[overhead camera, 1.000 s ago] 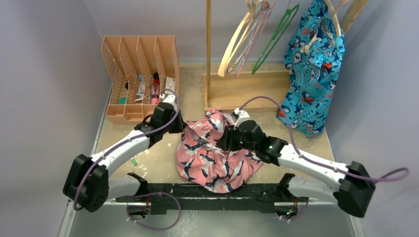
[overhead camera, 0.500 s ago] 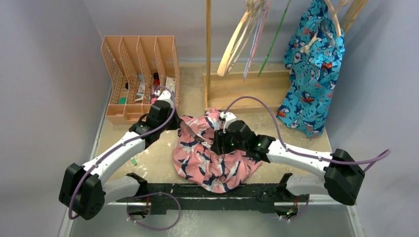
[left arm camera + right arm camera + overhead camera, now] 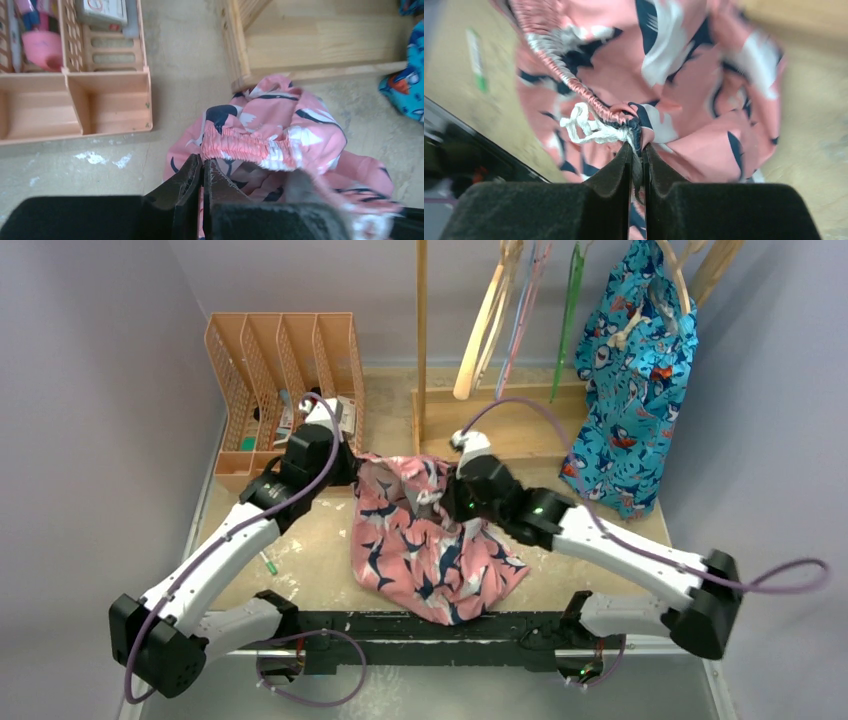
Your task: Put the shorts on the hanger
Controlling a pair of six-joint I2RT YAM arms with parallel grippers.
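Observation:
The pink shorts point(image 3: 425, 545) with navy-and-white print hang between my two grippers above the table. My left gripper point(image 3: 352, 468) is shut on the left end of the elastic waistband point(image 3: 245, 147). My right gripper point(image 3: 447, 502) is shut on the waistband by the white drawstring point(image 3: 589, 127). The lower part of the shorts drapes toward the table's near edge. The thin green hanger point(image 3: 570, 315) hangs from the rack at the back, to the right of the other hangers, well above and behind both grippers.
A wooden rack base point(image 3: 500, 420) stands behind the shorts, with pale wooden hangers point(image 3: 485, 325) on it. A bright blue printed garment point(image 3: 630, 370) hangs at the back right. An orange organizer point(image 3: 280, 390) stands at the back left. A green pen point(image 3: 268, 562) lies on the table.
Both grippers have lifted and moved back toward the rack, with the waistband still slack between them. The shorts have unfolded and now hang longer. The hangers on the rack have swung to hang nearly straight down.

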